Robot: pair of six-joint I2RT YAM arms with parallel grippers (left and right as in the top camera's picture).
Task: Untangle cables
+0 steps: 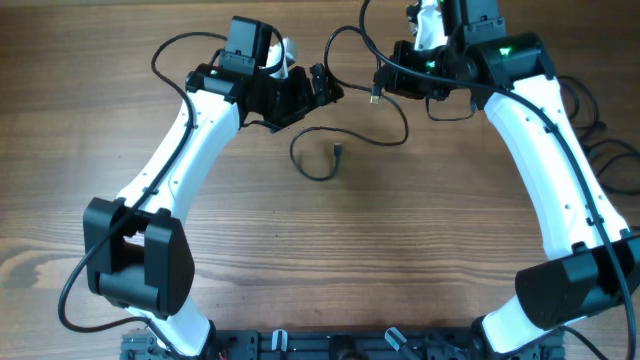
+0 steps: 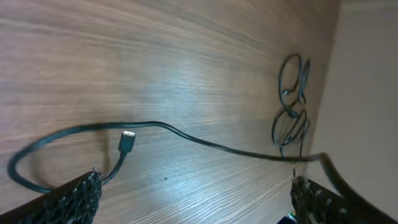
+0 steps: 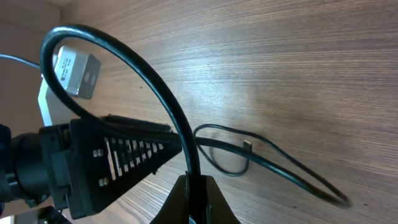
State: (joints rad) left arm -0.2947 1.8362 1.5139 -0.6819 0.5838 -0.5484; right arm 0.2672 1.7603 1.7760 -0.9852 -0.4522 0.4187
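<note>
Cables [image 2: 127, 142] lie in loose loops on a light wood-grain table [image 1: 300, 260].

Bright even light, soft glare on table [image 2: 186, 68], cable [image 3: 188, 162] blurry nr lens.

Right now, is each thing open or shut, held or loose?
Left fingers: open, wide apart.
Right fingers: shut on the cable.
Cable: pinched at one spot, rest looped loosely above the table.
Plug: free, hanging in the air.
Other cables: coiled, untouched.
</note>
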